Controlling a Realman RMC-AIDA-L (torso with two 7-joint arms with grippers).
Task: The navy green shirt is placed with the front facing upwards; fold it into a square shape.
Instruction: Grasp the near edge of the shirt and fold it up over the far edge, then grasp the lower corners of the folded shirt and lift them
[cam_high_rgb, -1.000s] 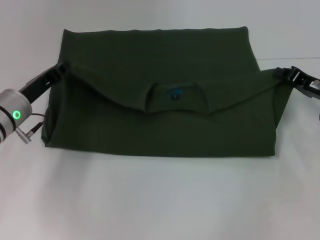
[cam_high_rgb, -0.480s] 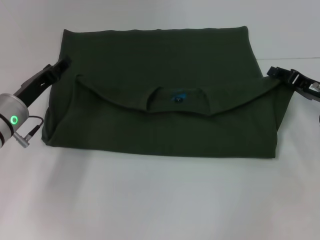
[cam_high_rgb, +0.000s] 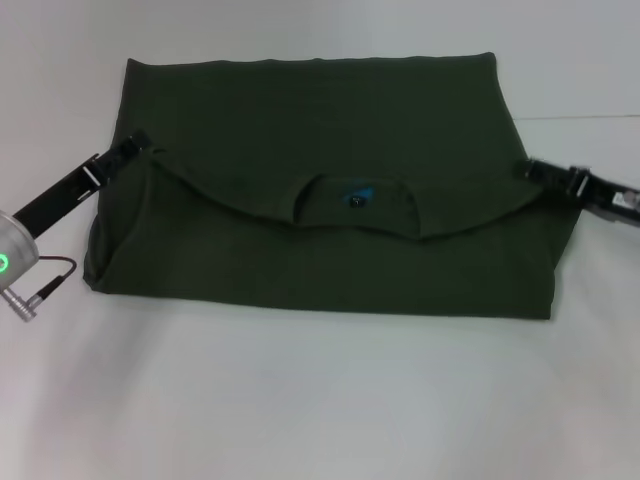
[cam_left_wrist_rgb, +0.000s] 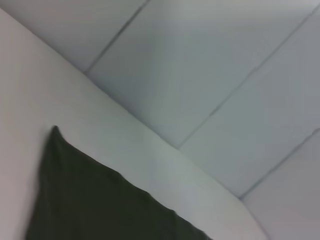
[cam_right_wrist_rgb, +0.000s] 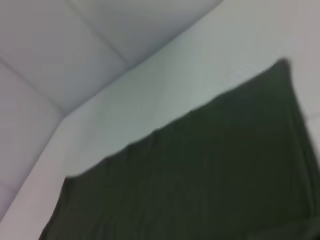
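Navy green shirt (cam_high_rgb: 320, 190) folded, long axis left-right, collar toward robot, left gripper (cam_high_rgb: 138, 144) fingers releasing one corner, right gripper (cam_high_rgb: 527, 168) at the other

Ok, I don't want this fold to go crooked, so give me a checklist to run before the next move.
1. Left gripper at the shirt's left shoulder corner: ok.
2. Right gripper at the right shoulder corner: ok.
3. Both grips actually clamped on cloth: not ok, the left is opening; the right, cannot tell.
4. Collar centred on the navy green shirt: ok.
5. Folded flap level: not ok, it sags in the middle.
6. Near edge lying flat on the table: ok.
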